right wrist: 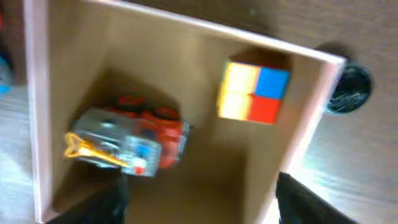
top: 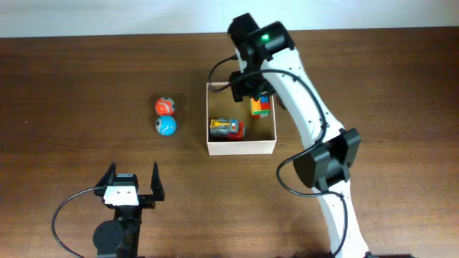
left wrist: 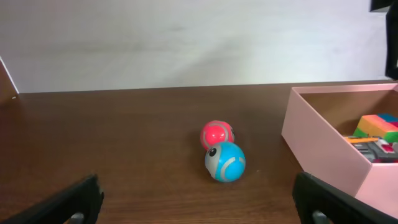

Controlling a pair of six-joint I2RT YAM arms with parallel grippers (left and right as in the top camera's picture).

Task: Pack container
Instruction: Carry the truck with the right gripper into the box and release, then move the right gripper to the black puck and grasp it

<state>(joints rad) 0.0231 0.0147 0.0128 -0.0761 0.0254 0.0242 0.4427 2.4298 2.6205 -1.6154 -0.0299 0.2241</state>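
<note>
The container (top: 241,147) is a square white-walled box with a tan floor at the table's middle. It holds a red and grey toy truck (top: 226,128) and a colourful cube (top: 260,107). In the right wrist view the truck (right wrist: 127,139) and the cube (right wrist: 254,93) lie on the container floor (right wrist: 205,174). My right gripper (right wrist: 202,205) is open and empty above the container's far part. A red ball (top: 165,106) and a blue ball (top: 166,126) lie left of the container. My left gripper (top: 132,180) is open and empty, near the front edge, short of the blue ball (left wrist: 225,161).
The left wrist view shows the container's near wall (left wrist: 323,155) at the right and the red ball (left wrist: 216,133) behind the blue one. A dark round object (right wrist: 349,88) lies on the table just outside the container's corner.
</note>
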